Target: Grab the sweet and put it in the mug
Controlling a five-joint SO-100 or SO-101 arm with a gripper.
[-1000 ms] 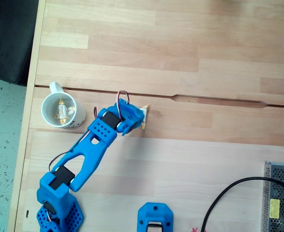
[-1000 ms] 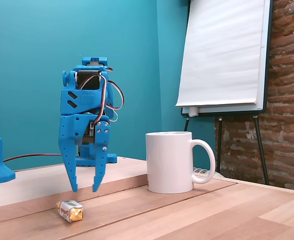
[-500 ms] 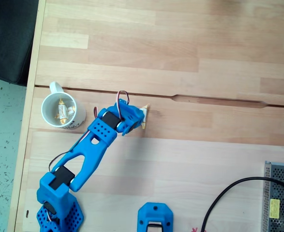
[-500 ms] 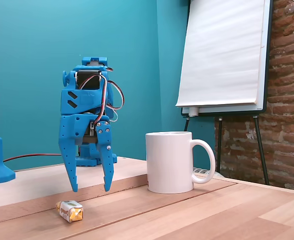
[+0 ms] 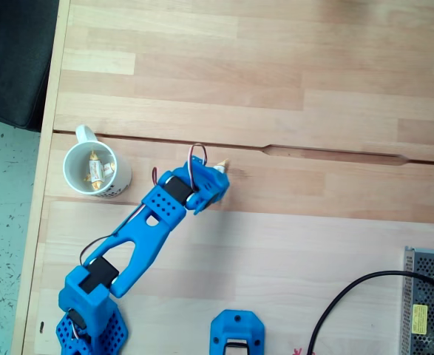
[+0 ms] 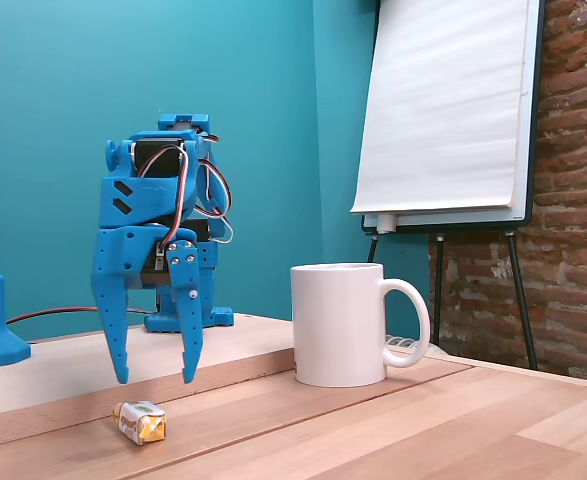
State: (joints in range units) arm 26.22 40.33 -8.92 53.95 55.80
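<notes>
Wooden table [image 6: 393,430], jaws apart and seemingly empty above the sweet [image 6: 140,422]

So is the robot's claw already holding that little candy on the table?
No, the gripper hangs open above the sweet, which lies on the table untouched.

Blue arm [image 6: 148,240] now shifted left in the side view, jaws spread wider than before.
</notes>
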